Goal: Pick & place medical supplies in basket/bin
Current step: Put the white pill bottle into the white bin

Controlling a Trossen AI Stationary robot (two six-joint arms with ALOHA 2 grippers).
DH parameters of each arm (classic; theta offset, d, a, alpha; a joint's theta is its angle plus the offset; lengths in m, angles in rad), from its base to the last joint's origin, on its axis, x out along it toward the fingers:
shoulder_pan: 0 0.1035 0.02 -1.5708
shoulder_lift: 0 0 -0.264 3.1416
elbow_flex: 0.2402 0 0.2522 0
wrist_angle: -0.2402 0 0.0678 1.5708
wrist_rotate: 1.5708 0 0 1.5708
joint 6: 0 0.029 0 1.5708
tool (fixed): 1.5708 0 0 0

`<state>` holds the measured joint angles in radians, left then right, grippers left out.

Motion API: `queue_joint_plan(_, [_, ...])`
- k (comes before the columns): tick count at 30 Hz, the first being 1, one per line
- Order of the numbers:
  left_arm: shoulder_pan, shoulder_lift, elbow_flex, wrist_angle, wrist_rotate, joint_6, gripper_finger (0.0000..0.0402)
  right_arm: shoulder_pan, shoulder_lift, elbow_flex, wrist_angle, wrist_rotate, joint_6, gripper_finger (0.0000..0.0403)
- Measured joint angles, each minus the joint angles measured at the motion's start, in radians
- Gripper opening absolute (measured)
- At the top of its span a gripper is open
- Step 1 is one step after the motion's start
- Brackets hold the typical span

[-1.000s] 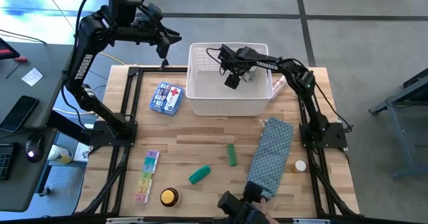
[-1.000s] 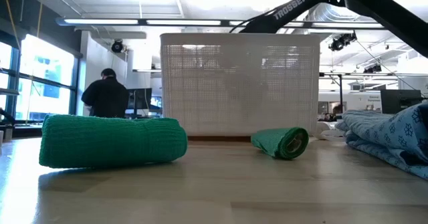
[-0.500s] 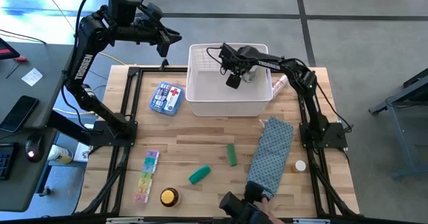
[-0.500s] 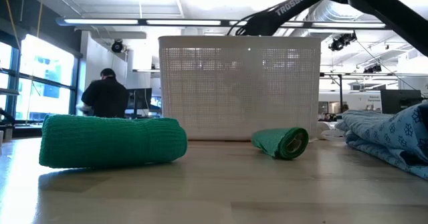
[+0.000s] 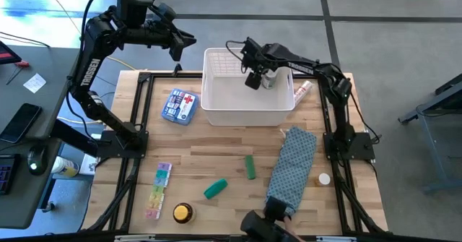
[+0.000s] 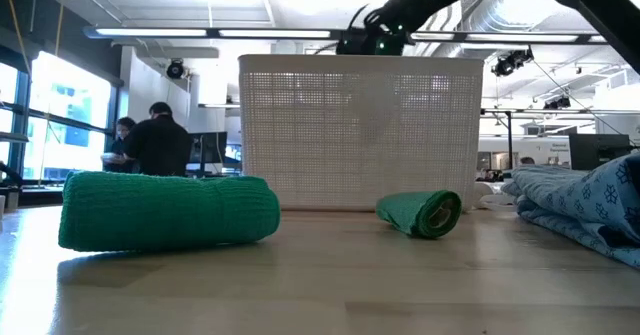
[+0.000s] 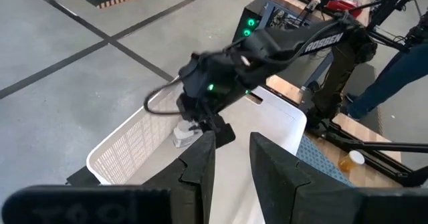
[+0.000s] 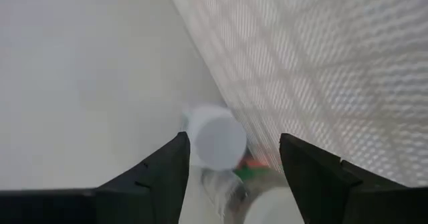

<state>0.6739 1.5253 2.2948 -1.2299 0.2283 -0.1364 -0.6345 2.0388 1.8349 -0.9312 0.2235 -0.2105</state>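
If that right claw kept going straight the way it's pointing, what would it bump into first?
Most likely the white-capped bottle lying in the white basket. The right gripper points down into the basket with open jaws, and the bottle sits right between them, close to the lattice wall. How far off it is remains unclear.

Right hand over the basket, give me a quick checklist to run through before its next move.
1. Right hand open and empty: ok, its fingers stand apart with nothing gripped between them.
2. White-capped bottle released into the basket: ok, it lies on the floor by the lattice wall.
3. Right hand clear of the basket rim: cannot tell, it hangs above the far right corner.
4. Left hand out of the way: ok, raised beyond the table's far left corner.
5. Supplies left to pick: not ok, the red-cross pack, pill organiser, green tubes and yellow tin lie on the table.
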Motion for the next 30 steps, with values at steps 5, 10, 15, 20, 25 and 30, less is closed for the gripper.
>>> queue_joint_plan(5, [0.0, 0.0, 0.0, 0.001, 0.0, 0.0, 0.0129, 0.0, -0.016, 0.0, 0.1, -0.192, 0.049, 0.02])
queue_joint_plan(10, [0.0, 0.0, 0.0, 0.008, -0.003, 0.0, 0.0129, 0.014, 0.014, 0.0, 0.177, -0.242, 0.066, 0.0142])
queue_joint_plan(15, [0.0, 0.0, 0.0, 0.04, -0.003, 0.0, 0.0129, 0.013, 0.072, -0.001, 0.134, -0.29, 0.051, 0.004])
queue_joint_plan(20, [0.0, 0.0, 0.0, 0.036, -0.003, 0.0, 0.0129, 0.006, 0.121, -0.001, 0.078, -0.288, 0.043, 0.0017])
queue_joint_plan(25, [0.0, 0.0, 0.0, 0.044, -0.002, -0.002, 0.0129, -0.007, 0.143, -0.001, 0.072, -0.285, 0.044, 0.0011])
queue_joint_plan(30, [0.0, 0.0, 0.0, 0.049, -0.002, -0.007, 0.0129, -0.013, 0.15, -0.001, 0.071, -0.233, 0.045, 0.0005])
